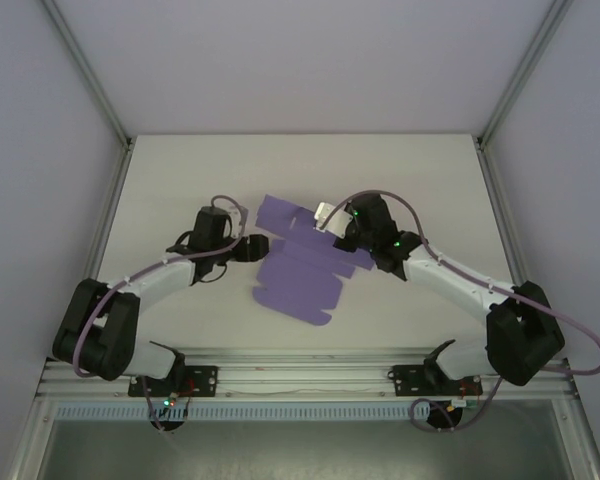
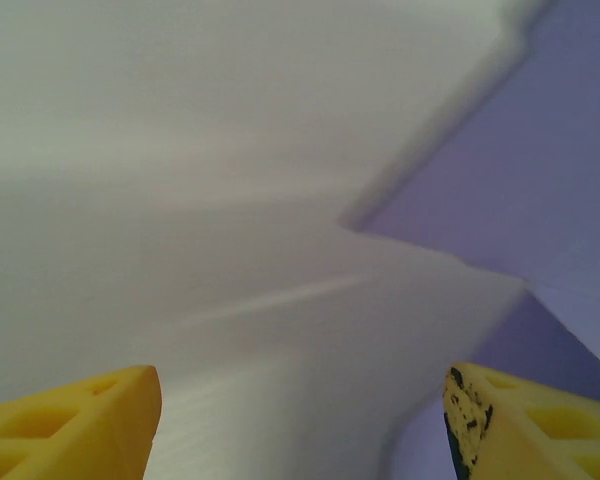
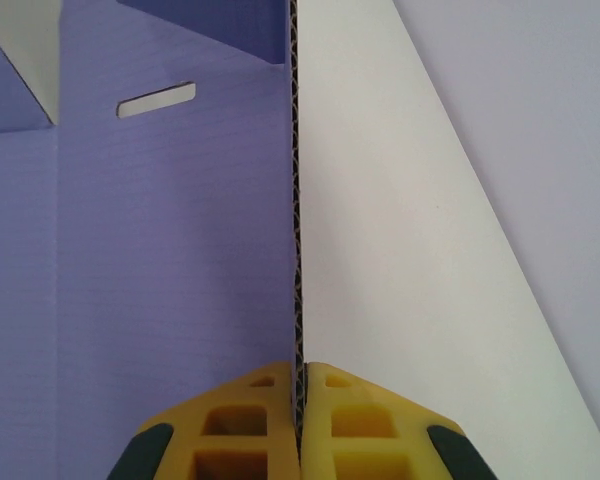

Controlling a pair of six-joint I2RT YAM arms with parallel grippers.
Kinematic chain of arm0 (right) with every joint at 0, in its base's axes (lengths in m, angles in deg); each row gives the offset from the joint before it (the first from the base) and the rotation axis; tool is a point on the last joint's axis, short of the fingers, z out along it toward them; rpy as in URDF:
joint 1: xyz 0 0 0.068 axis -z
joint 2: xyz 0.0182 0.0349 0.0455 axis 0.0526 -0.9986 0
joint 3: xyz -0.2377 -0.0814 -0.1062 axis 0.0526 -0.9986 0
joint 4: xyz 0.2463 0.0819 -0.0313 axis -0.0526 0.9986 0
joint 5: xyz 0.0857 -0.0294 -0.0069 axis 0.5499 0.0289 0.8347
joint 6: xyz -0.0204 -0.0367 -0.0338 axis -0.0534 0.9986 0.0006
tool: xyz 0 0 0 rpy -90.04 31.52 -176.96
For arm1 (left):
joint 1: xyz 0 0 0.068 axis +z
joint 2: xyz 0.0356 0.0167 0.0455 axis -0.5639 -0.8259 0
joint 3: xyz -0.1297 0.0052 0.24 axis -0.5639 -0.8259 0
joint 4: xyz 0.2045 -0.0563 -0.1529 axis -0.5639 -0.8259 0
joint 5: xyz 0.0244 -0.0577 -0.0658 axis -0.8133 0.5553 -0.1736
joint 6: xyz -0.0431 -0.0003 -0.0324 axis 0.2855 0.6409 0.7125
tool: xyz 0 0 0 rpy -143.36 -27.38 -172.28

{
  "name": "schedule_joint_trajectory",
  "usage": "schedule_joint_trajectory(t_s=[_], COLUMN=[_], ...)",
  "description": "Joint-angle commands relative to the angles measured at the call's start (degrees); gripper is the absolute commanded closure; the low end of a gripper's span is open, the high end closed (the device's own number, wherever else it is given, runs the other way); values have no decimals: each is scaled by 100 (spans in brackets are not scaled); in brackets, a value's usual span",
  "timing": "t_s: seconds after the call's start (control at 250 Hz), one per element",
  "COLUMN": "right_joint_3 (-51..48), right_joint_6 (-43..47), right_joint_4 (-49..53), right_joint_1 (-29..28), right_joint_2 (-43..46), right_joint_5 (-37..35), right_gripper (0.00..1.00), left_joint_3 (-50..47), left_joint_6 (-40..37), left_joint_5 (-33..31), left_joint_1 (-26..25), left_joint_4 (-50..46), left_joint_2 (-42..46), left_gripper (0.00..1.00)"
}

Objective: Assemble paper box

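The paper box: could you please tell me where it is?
In the top view, the paper box lies central on the table; the right gripper pinches its raised far-right flap, the left gripper is beside its left edge.

We saw lab robot cell: white table (image 1: pixel 180 170) boxed by plain walls (image 1: pixel 40 150), metal frame posts (image 1: pixel 88 68), arms (image 1: pixel 150 278) bolted to rail (image 1: pixel 300 372).

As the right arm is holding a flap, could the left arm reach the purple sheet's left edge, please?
Probably yes: the left gripper stands open right beside the left edge of the paper box with nothing between them, and the right gripper, shut on a flap at the far right, leaves that side free.
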Motion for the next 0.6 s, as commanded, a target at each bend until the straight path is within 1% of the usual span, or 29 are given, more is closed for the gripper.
schedule_joint_trajectory(t_s=[0.0, 0.06, 0.196, 0.308, 0.408, 0.456, 0.552, 0.596], right_joint_3=[-14, -29, -117, -121, -132, -131, -93, -77], right_joint_6=[-281, -343, -525, -604, -688, -696, -741, -753], right_joint_4=[-274, -296, -479, -519, -623, -643, -667, -686], right_joint_1=[-7, -5, -4, -9, -11, -5, -7, -3], right_joint_2=[141, 143, 151, 142, 150, 142, 125, 125], right_joint_5=[240, 359, 555, 736, 924, 1008, 1051, 1045], right_gripper=[100, 100, 100, 100, 100, 100, 100, 100], left_joint_3=[-241, -342, -323, -244, -124, -68, -67, -101], left_joint_6=[43, 146, 97, 97, 116, 90, 132, 193], left_joint_5=[674, 988, 921, 1194, 1336, 1386, 1526, 1587], left_joint_1=[-100, -119, -227, -242, -305, -341, -373, -367], left_joint_4=[924, 1292, 1385, 1544, 1669, 1699, 1892, 2015], left_joint_2=[123, 111, -11, -178, -330, -396, -455, -465], left_gripper=[26, 26, 28, 36, 49, 50, 59, 61])
